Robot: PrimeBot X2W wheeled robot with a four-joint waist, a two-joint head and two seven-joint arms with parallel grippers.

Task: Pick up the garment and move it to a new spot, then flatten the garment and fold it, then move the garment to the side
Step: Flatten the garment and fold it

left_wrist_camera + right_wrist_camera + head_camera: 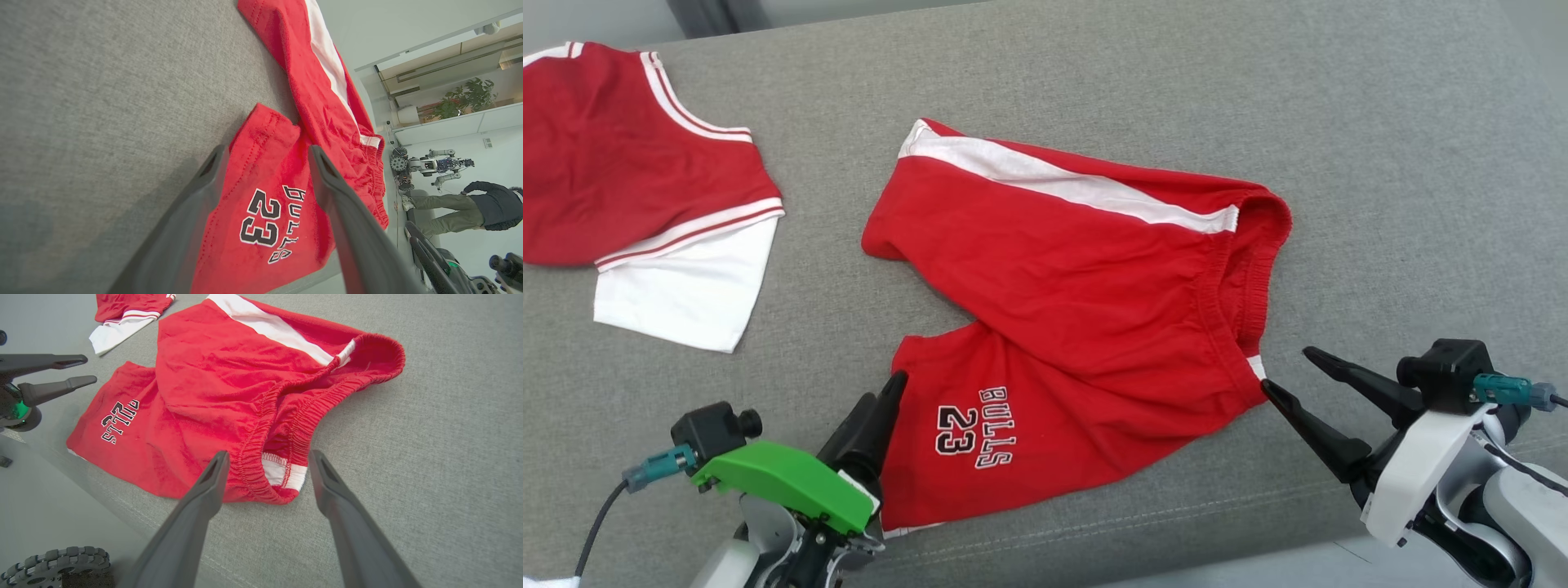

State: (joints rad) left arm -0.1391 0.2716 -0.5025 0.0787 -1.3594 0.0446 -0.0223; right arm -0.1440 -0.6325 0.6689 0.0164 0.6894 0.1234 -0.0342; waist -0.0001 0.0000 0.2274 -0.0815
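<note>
Straddling the shorts' ends: left fingers, right fingers.

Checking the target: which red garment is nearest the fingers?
The red shorts printed BULLS 23; the red-and-white shirt lies apart, far left.

shorts on couch, jersey to their left, apart

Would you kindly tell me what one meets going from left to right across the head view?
Red-and-white jersey → left gripper → red Bulls 23 shorts → right gripper.
</note>
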